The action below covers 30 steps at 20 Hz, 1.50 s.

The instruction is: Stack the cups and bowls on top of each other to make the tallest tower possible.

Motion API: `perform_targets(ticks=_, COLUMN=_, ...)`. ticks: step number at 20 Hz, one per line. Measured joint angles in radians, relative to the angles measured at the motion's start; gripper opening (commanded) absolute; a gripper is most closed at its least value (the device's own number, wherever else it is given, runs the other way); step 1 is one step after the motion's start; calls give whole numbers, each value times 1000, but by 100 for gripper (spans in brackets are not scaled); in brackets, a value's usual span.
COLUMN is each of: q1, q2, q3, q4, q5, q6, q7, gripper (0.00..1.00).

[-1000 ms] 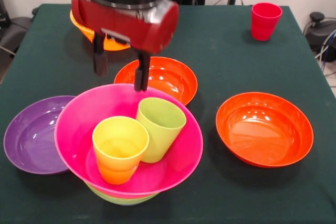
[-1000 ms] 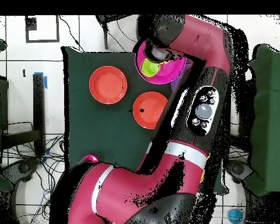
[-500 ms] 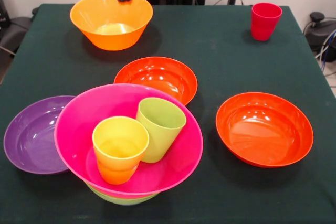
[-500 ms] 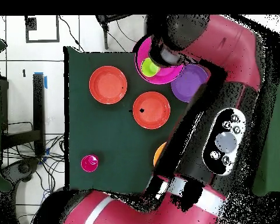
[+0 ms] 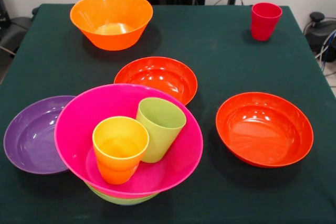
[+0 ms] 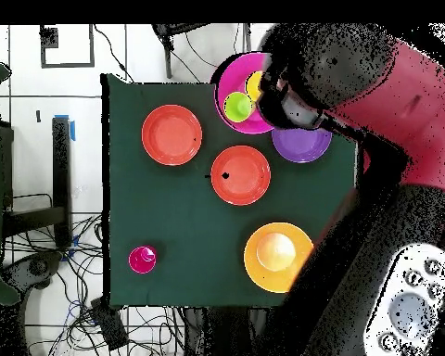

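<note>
Tower (image 5: 128,145) | pink bowl (image 5: 173,166) sitting nested on green bowl (image 5: 123,199), cradling yellow cup (image 5: 119,149) and green cup (image 5: 159,128) | red cup (image 5: 265,20) waiting apart | my fingers are staying unseen, grip open and empty.

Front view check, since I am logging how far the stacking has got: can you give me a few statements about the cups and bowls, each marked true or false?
1. The yellow-orange cup and the lime green cup both stand inside the magenta bowl. True.
2. The magenta bowl sits on a lime-green bowl. True.
3. The red cup is nested in the deep orange bowl. False: it stands alone on the table, near the far corner.
4. The purple bowl holds a cup. False: it is empty, beside the magenta bowl.
5. Both shallow red-orange bowls are empty. True.
</note>
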Motion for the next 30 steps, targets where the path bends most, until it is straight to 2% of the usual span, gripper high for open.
perform_targets(ticks=7, q1=-23, q2=-102, q3=12, q4=136, q5=-32, q6=-9, q7=0, gripper=100)
perform_targets(ticks=11, q1=-38, q2=-147, q3=37, q4=224, q5=-41, q6=-49, q7=0, gripper=100)
perform_targets(ticks=12, q1=-45, q2=-165, q3=50, q4=268, q5=-43, q6=-74, q7=0, gripper=100)
perform_targets(ticks=15, q1=-51, q2=-181, q3=61, q4=313, q5=-45, q6=-107, q7=0, gripper=100)
perform_targets(ticks=22, q1=-92, q2=-235, q3=120, q4=495, q5=-51, q6=-272, q7=0, gripper=100)
perform_targets(ticks=30, q1=-148, q2=-274, q3=184, q4=650, q5=-72, q6=-399, q7=0, gripper=100)
